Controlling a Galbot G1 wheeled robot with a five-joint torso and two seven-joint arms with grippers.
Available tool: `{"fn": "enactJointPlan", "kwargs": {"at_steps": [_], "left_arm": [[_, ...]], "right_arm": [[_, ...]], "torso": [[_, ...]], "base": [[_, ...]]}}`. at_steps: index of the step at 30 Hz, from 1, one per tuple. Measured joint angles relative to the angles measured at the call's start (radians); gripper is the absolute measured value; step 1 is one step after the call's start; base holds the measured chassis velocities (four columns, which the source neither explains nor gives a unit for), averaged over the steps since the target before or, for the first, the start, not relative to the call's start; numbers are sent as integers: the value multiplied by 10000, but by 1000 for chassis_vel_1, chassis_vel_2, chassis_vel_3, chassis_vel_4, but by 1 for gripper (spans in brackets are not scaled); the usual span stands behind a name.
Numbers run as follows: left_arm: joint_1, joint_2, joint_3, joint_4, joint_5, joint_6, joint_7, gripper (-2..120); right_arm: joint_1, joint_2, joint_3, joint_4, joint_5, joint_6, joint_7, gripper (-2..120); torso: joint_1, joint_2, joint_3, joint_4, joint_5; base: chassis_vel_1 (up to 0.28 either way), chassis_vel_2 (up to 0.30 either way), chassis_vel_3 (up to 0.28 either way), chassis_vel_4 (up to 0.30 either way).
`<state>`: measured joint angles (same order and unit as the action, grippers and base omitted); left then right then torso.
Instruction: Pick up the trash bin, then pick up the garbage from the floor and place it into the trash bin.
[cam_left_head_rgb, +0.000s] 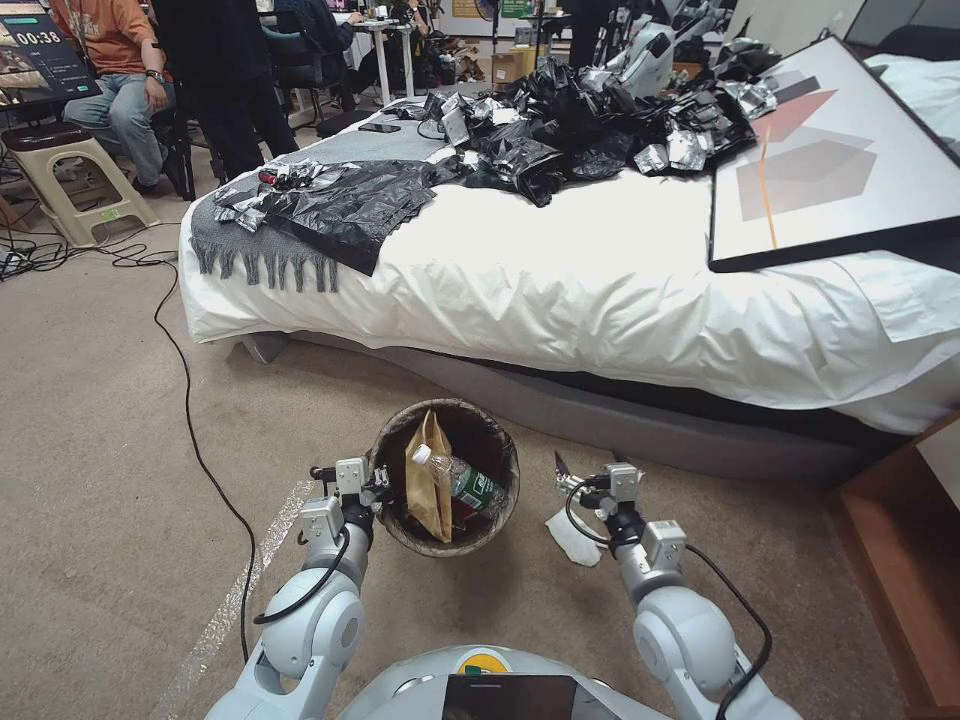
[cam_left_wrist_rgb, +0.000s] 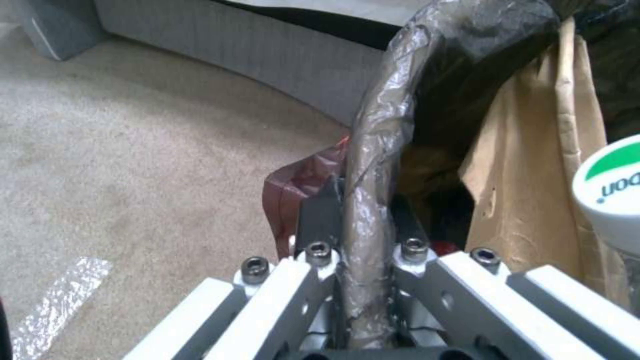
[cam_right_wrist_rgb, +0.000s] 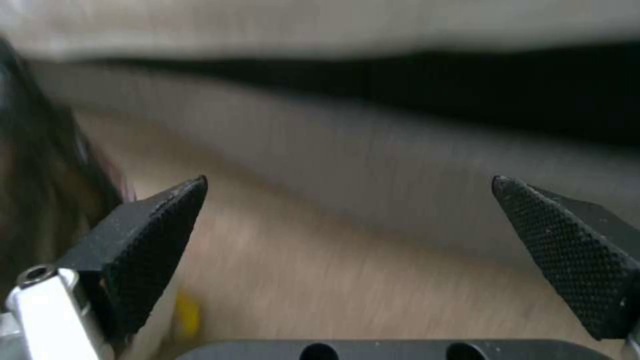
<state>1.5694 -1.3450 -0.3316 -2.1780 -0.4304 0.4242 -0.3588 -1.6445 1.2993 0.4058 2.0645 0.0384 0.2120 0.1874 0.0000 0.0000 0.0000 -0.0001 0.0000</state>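
Bin: trash bin (cam_left_head_rgb: 446, 478) held off the carpet, its lined rim pinched between the left gripper (cam_left_head_rgb: 372, 484) fingers.
Inside: paper bag (cam_left_head_rgb: 428, 480) and bottle (cam_left_head_rgb: 462, 480) already in.
Left to do: white tissue (cam_left_head_rgb: 572, 538) lies on the floor just beside the right gripper (cam_left_head_rgb: 585, 470), whose jaws are spread wide and empty.
Hidden: bin's bottom contents; any litter beyond the bed (cam_left_head_rgb: 620, 290).

Around the bed (cam_left_head_rgb: 620, 270) you have: beige carpet (cam_left_head_rgb: 90, 420) on the floor in front; a black cable (cam_left_head_rgb: 190, 420) trailing off its left corner; a grey fringed blanket (cam_left_head_rgb: 262, 240) and black plastic bags (cam_left_head_rgb: 560, 130) on top; a framed picture (cam_left_head_rgb: 830, 150) leaning at its right; a plastic stool (cam_left_head_rgb: 65, 175) well to its left; a wooden cabinet (cam_left_head_rgb: 905, 560) by its right foot.
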Motion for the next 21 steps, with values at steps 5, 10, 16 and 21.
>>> {"fn": "enactJointPlan", "kwargs": {"at_steps": [5, 10, 16, 21], "left_arm": [[-11, -12, 9, 11, 74, -74, 30, 0], [-40, -12, -41, 22, 168, -179, 50, 0], [-94, -31, -63, 32, 202, -193, 71, 0], [-126, -65, -38, 112, 249, -193, 92, 0]], "right_arm": [[-14, -228, -5, 238, 656, -800, -12, 100], [280, -653, -146, 93, 2119, -2569, -31, 100], [1213, -1509, -714, -1000, 4019, -4380, 65, 100], [1929, -2088, -1061, -1862, 4858, -5383, 141, 100]], "torso": [[0, 0, 0, 0, 0], [0, 0, 0, 4, -2], [0, 0, 0, -1, 1], [0, 0, 0, 1, 2]], "base": [[0, 0, 0, 0], [0, 0, 0, 0], [0, 0, 0, 0], [0, 0, 0, 0]]}}
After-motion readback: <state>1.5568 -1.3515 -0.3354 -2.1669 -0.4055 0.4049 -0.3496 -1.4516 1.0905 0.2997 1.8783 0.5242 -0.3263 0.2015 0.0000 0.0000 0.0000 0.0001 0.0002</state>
